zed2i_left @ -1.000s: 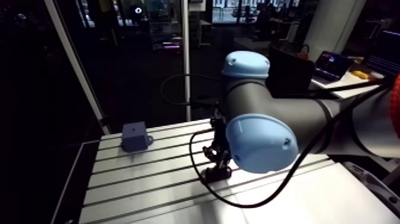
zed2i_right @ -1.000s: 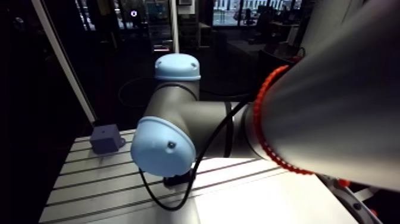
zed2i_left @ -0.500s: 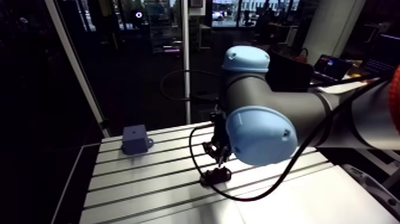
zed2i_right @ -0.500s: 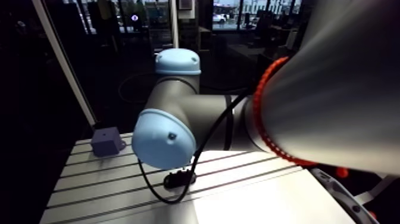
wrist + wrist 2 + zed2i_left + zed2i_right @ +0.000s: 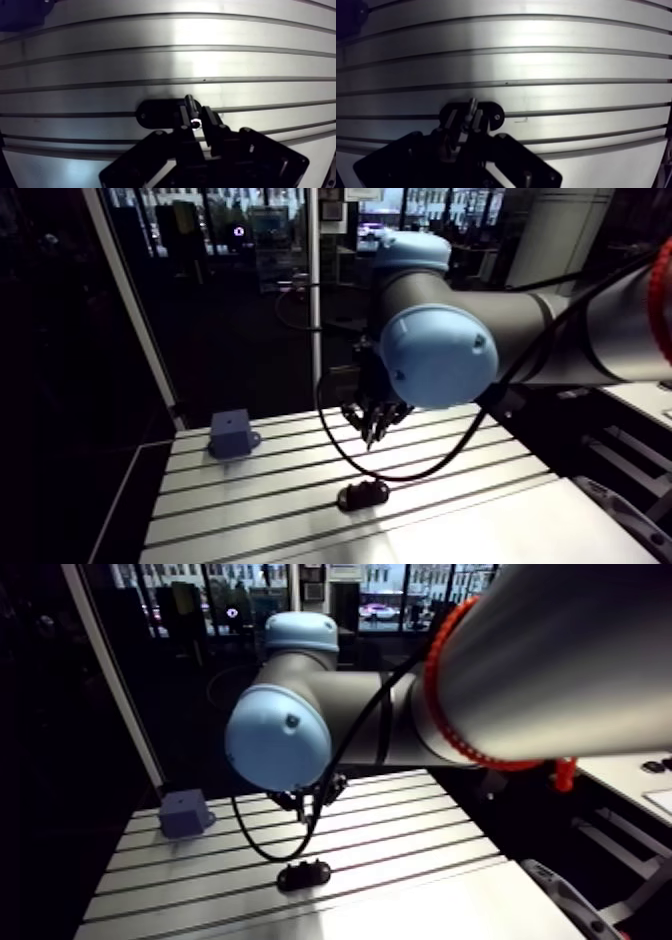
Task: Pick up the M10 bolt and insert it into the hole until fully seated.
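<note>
The slotted aluminium table (image 5: 250, 488) carries everything; the black two-finger gripper (image 5: 373, 431) has risen clear of the black oval holder (image 5: 362, 493) it was down on just before; the blue-grey plastic block (image 5: 229, 433), probably housing the hole, sits at ten o'clock from that holder; the jaws stand nearly closed, pinching the slim dark M10 bolt (image 5: 191, 107); pick apparently done, transfer next.
</note>
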Controlling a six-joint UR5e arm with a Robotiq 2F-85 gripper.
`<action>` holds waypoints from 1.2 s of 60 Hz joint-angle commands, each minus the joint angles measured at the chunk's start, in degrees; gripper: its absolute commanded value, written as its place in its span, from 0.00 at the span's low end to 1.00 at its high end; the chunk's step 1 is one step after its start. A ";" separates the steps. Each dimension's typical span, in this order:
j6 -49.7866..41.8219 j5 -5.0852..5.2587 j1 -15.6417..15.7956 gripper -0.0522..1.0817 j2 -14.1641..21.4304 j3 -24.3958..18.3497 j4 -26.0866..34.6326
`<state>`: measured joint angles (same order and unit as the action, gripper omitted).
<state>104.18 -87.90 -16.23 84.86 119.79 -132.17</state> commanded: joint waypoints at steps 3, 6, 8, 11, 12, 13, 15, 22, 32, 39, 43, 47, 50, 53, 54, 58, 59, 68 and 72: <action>-2.02 -0.04 0.31 1.00 1.74 -6.37 8.32; -2.66 0.05 0.71 1.00 1.76 -8.46 10.87; -2.85 0.05 1.12 1.00 1.76 -9.51 12.11; -2.97 0.13 2.07 1.00 1.60 -12.12 14.72; -2.97 0.13 2.07 1.00 1.60 -12.12 14.72; -3.12 0.14 2.52 1.00 1.43 -13.43 16.19; -3.30 0.14 3.04 1.00 1.19 -14.89 17.99; -3.76 0.13 5.96 1.00 -1.11 -20.61 24.13; -4.67 -0.02 10.30 1.00 -5.72 -29.12 30.57; -5.08 -0.28 13.74 1.00 -9.19 -34.29 34.01; -5.08 -0.30 14.58 1.00 -10.53 -36.33 35.25; -5.08 -0.30 15.92 1.00 -11.93 -38.44 36.48; -5.16 -0.30 16.94 1.00 -13.56 -40.62 38.42; -5.17 -0.30 17.30 1.00 -14.22 -41.76 39.48; -5.32 -0.45 17.66 1.00 -14.84 -42.83 40.38; -5.86 -0.48 19.30 1.00 -16.44 -45.91 41.72; -5.86 -0.48 19.30 1.00 -16.44 -45.91 41.72; -5.96 -0.47 22.01 1.00 -19.84 -51.57 43.76; -6.12 -0.48 22.67 1.00 -21.09 -52.93 44.20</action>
<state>98.91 -88.19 0.02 71.97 79.81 -94.75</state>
